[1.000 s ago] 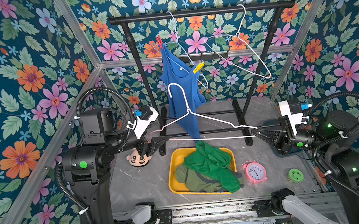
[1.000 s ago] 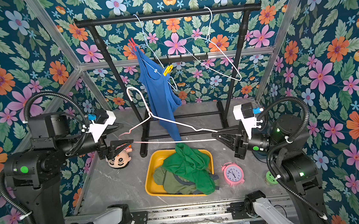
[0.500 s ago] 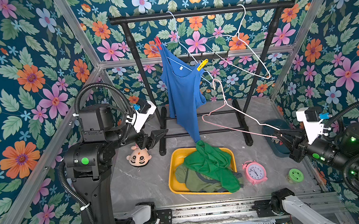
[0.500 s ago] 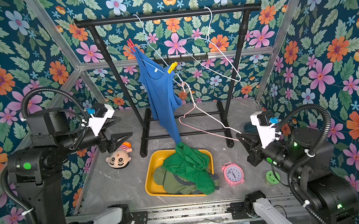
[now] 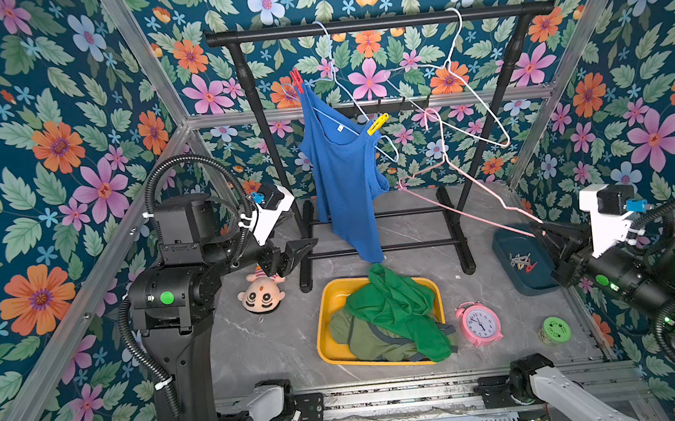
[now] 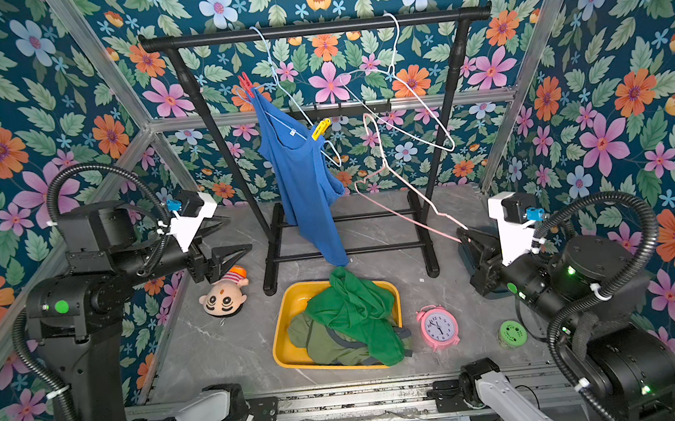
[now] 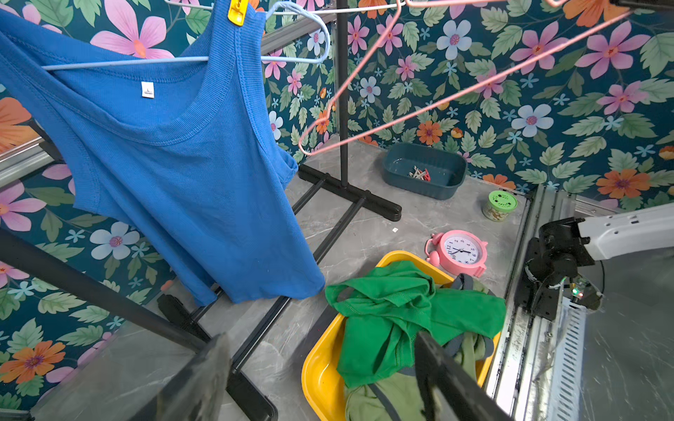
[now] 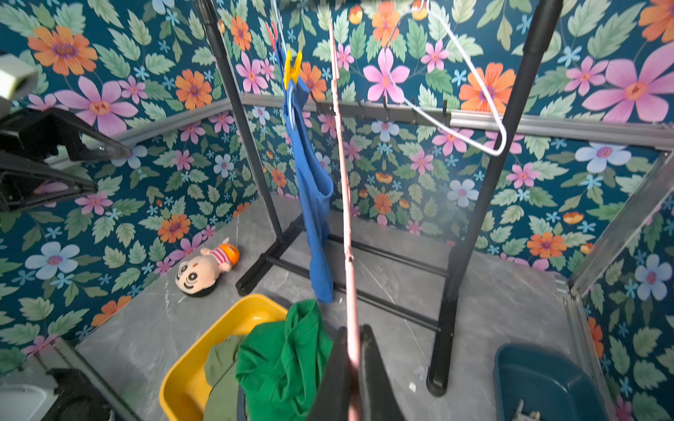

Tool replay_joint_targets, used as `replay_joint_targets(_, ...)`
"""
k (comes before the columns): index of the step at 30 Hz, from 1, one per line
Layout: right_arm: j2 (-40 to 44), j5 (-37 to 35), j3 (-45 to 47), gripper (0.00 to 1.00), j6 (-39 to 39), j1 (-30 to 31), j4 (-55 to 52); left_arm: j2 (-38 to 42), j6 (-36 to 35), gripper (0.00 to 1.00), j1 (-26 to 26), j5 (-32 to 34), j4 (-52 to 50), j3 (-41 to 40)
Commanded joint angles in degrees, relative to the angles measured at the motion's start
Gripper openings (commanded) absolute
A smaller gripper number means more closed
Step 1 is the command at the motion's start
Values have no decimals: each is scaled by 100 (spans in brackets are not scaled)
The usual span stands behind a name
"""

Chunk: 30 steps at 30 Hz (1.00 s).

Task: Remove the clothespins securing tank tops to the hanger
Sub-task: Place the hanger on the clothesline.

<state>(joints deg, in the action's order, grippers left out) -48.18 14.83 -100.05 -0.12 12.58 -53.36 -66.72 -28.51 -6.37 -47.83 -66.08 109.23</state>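
On the black rack (image 5: pixel 377 22) at the back of the table, the blue tank top (image 5: pixel 346 185) hangs from a pale blue hanger (image 7: pixel 127 63) that sits tilted. A red clothespin (image 5: pixel 296 81) grips the high strap and a yellow clothespin (image 5: pixel 378 124) the low one. Those two look like the last pins to come off, since the green top (image 5: pixel 394 306) and the olive top (image 5: pixel 363 338) already lie in the yellow tub (image 5: pixel 327 304) and loose pins (image 5: pixel 521 261) lie in the dark bin (image 5: pixel 501 247). The right gripper (image 5: pixel 539 228) has its fingers pressed together on one end of a bare pink hanger (image 8: pixel 344 204), which sticks out long toward the rack. Its hook is up near a white hanger (image 8: pixel 504 140); whether the two wires touch I cannot tell. The main risk is that long lever: a small turn of the wrist could sweep its far end into the white wire or the blue top, snag, and jolt the tilted hanger. The left gripper (image 6: pixel 237 233) hangs well below both pins, fingers spread wide with nothing between them. Coming up close to the cloth, it could pinch fabric rather than a pin. Taking the yellow pin first may let the strap slide off the low end, and the top could drop onto the table beside the tub.
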Motion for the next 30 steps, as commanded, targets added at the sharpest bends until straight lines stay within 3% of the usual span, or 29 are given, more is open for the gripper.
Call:
replay_joint_targets(1,-242,119,6,0,92,7,1250,16,83,81,4,-122,191,-68)
replay_joint_targets(18,-1542,51,-187,0,71,4,3760,-190,179,81,4,-77,324,-19)
replay_joint_targets(24,-2033,-60,-675,0,49,3,3855,-236,201,81,13,-58,314,15)
replay_joint_targets(28,-2596,-153,-1389,0,2,0,3366,-236,145,81,13,-32,269,15)
replay_joint_targets(30,-2709,-215,-1296,0,-77,4,3471,-245,122,81,13,-39,263,-22)
